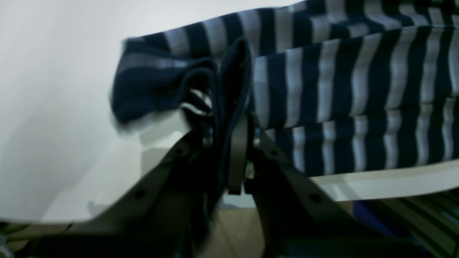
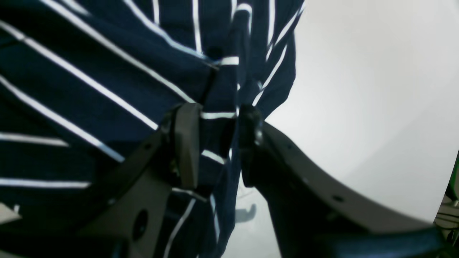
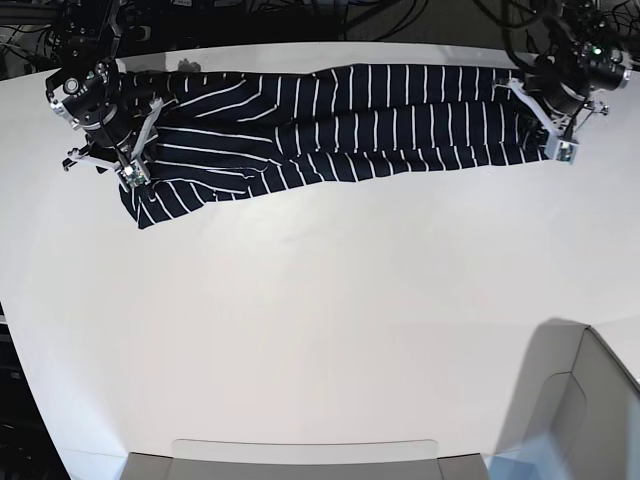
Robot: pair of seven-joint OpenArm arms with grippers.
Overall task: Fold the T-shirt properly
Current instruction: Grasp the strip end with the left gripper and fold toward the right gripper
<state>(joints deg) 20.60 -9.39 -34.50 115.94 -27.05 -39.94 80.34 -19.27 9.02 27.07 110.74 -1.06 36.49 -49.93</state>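
The T-shirt (image 3: 340, 120), dark navy with thin white stripes, is stretched in a long band across the far side of the white table (image 3: 320, 330). My left gripper (image 3: 548, 135) is at the band's right end in the base view. In the left wrist view it (image 1: 233, 143) is shut on a bunched fold of the T-shirt (image 1: 340, 79). My right gripper (image 3: 135, 165) is at the band's left end. In the right wrist view it (image 2: 215, 139) is shut on a fold of the T-shirt (image 2: 89, 71), which hangs between the fingers.
A grey box (image 3: 590, 400) stands at the table's near right corner. A pale flat edge (image 3: 300, 455) runs along the front of the table. Dark cables (image 3: 300, 15) lie behind the far edge.
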